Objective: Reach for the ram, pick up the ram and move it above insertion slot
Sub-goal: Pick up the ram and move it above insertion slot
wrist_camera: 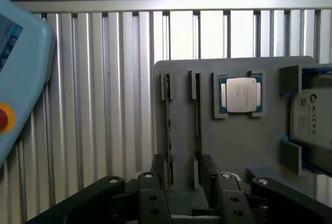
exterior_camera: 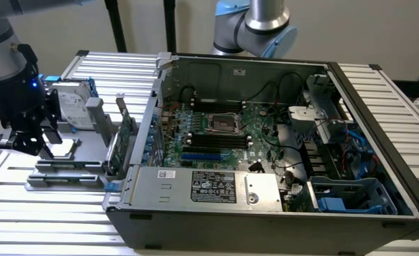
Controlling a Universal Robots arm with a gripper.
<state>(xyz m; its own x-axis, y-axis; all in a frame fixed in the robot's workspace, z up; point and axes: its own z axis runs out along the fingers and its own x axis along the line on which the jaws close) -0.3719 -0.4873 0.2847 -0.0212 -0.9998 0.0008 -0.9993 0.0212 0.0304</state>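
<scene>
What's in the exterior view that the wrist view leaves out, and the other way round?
The exterior view adds the open computer case with its motherboard, a green card standing beside the case, and a second arm behind it.

The wrist view adds the ram, standing edge-on in its slot, and a pale blue handset with a red button.

Both share the open gripper over the grey tray, the silver processor, the hard drive and the ribbed table.

I see the ram [wrist_camera: 169, 130] edge-on, thin dark stick, standing on its long edge, seated in a narrow slot of the gray holder [wrist_camera: 233, 146]
</scene>
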